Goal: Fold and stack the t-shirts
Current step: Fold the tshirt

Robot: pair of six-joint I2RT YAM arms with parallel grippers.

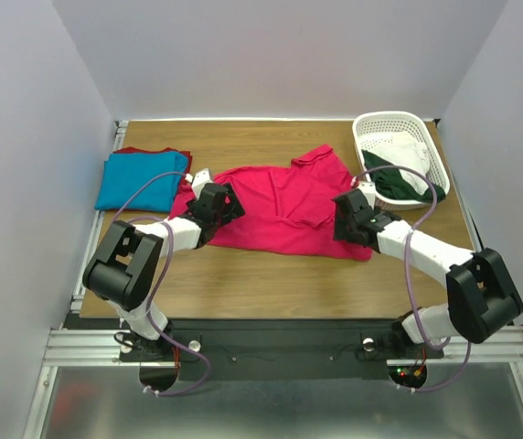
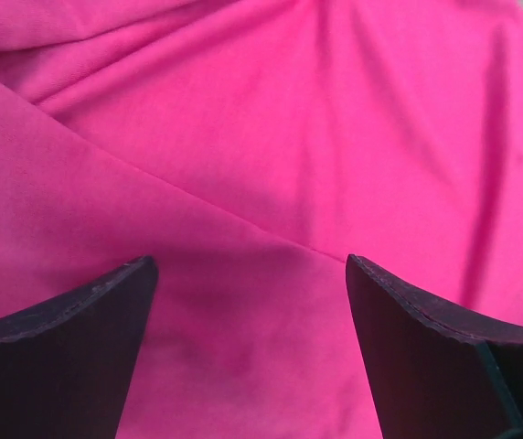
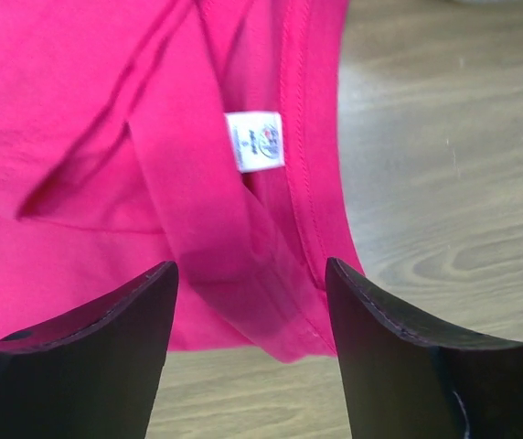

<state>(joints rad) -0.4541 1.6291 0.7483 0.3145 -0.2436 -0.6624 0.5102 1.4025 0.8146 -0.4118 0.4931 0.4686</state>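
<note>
Jaws of the right arm [image 1: 408, 247] fill the foreground of the right wrist view. They stand wide apart and hold nothing, straddling the edge of the crimson-pink t-shirt [image 1: 284, 206] where a doubled band of fabric carries a white label [image 3: 254, 140]. Bare wood of the table [image 1: 271, 283] shows just beside that edge. The placement suggests a pinch on the hem, not on the loose middle of the cloth.

Jaws of the left arm [image 1: 175, 233] are likewise spread wide and empty. They hover low over a diagonal crease in the same shirt, and whether they touch the cloth cannot be told.

From above, the crimson-pink t-shirt lies opened out and rumpled across the middle of the table, one sleeve pointing toward the far edge. The two arms reach in from the near edge to its left and right ends. Taking opposite ends probably lets the pair lift and fold the cloth evenly, so this looks like the start of a fold.

Toward the far left corner, the turquoise-blue t-shirt [image 1: 138, 178] lies folded on the dark red t-shirt [image 1: 152, 151], of which only a strip shows. This is most likely the stack the pink one will join. A white basket [image 1: 399, 155] in the far right corner holds white and dark green garments.
</note>
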